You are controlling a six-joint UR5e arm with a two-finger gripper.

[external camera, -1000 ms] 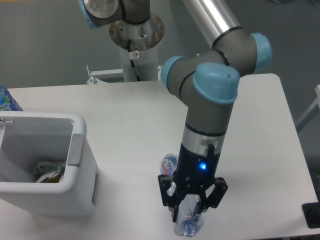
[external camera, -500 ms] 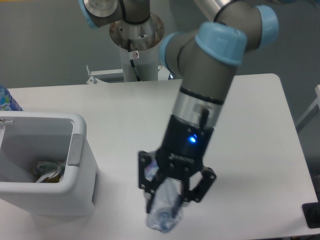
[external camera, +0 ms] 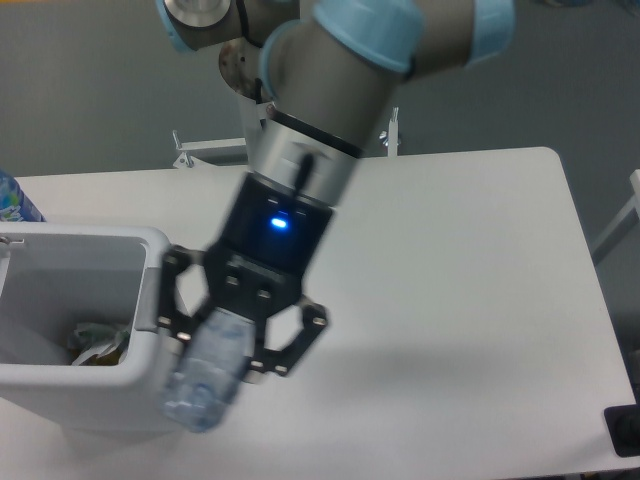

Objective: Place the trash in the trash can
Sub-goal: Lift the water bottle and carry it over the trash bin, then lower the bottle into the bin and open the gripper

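Hanging above the table, the gripper was clenched on the clear crushed plastic bottle, whose body ran down and slightly leftward from between the two dark fingers. The bottle's upper part sat inside the grasp, while its lower end stuck out below the fingertips, blurred and bluish, so no label detail could be made out. Bottle and gripper were both off the tabletop, tilted with the wrist.

In the picture the bottle's lower end overlapped the near right corner of the trash can, in front of its outer wall rather than over the opening; how high it hung above the rim could not be judged from this single view. The gripper's left finger lay just beside the grey panel on the bin's right rim.

Inside the white bin, at its bottom, lay the crumpled white paper cup or wrapper, with a greenish patch and something yellow-brown next to it. It was well apart from the gripper and partly hidden by the bin's wall.

A blue light glowed on the wrist above the gripper. The arm slanted up to the right past its mounting post at the table's far edge. A blue-labelled object peeked in at the left border, behind the bin.
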